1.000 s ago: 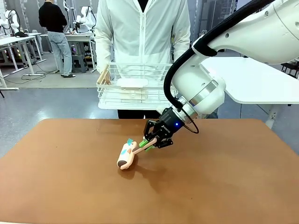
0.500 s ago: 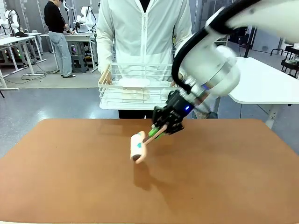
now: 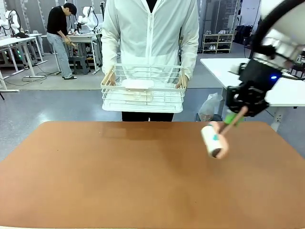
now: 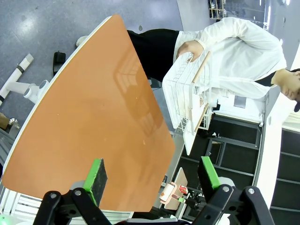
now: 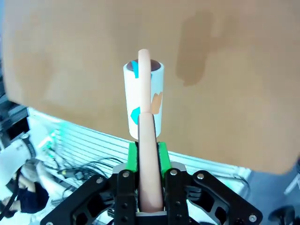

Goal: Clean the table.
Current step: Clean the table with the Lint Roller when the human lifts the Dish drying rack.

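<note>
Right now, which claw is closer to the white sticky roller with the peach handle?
Right. The right claw is shut on the white sticky roller, gripping its peach handle. The left claw hangs open near the edge of the reddish-brown table, touching nothing.

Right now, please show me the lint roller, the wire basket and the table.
lint roller (image 3: 213, 140): front view, on its white roll.
wire basket (image 3: 157, 101): front view, on its front wall.
table (image 3: 95, 181): front view, on its bare top.

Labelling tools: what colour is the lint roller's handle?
The handle is pale peach, clearest in the right wrist view.
</note>
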Robot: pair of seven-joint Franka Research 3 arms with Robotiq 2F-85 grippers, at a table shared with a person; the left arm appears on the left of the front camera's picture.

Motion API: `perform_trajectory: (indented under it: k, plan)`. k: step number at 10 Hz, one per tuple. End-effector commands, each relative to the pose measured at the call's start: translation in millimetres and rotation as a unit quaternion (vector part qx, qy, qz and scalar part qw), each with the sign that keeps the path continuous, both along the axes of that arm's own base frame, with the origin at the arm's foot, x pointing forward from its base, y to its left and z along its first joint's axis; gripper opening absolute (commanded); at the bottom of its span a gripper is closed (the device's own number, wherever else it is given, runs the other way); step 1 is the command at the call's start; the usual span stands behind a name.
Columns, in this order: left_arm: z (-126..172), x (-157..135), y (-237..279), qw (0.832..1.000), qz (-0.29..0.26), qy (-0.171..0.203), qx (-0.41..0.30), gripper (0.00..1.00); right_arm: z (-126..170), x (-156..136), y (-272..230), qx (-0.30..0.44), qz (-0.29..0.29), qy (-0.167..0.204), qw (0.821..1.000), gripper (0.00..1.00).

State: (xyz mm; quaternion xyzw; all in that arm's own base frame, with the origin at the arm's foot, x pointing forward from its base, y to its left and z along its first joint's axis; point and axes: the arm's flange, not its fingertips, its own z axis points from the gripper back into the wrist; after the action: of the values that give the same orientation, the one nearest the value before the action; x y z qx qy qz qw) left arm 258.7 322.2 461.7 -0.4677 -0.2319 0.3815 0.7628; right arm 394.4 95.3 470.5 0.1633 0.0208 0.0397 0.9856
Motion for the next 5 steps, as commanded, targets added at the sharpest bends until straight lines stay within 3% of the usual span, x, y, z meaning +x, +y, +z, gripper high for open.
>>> perform_trajectory:
  k: [1, 3, 5]
  plan:
    - [0.6, -0.9, 3.3, 1.000, -0.004, -0.013, -0.002, 1.00, 9.4, -17.6, -19.2, -0.087, -0.047, 0.014, 0.995, 0.21]
    - [0.6, -0.9, 3.3, 1.000, -0.004, -0.013, -0.002, 1.00, 7.3, -27.5, -47.0, -0.099, -0.073, 0.009, 0.992, 0.21]
    - [0.6, -0.9, 3.3, 1.000, -0.004, -0.013, -0.002, 1.00, 8.1, -19.5, -47.8, -0.093, -0.052, 0.005, 0.994, 0.21]
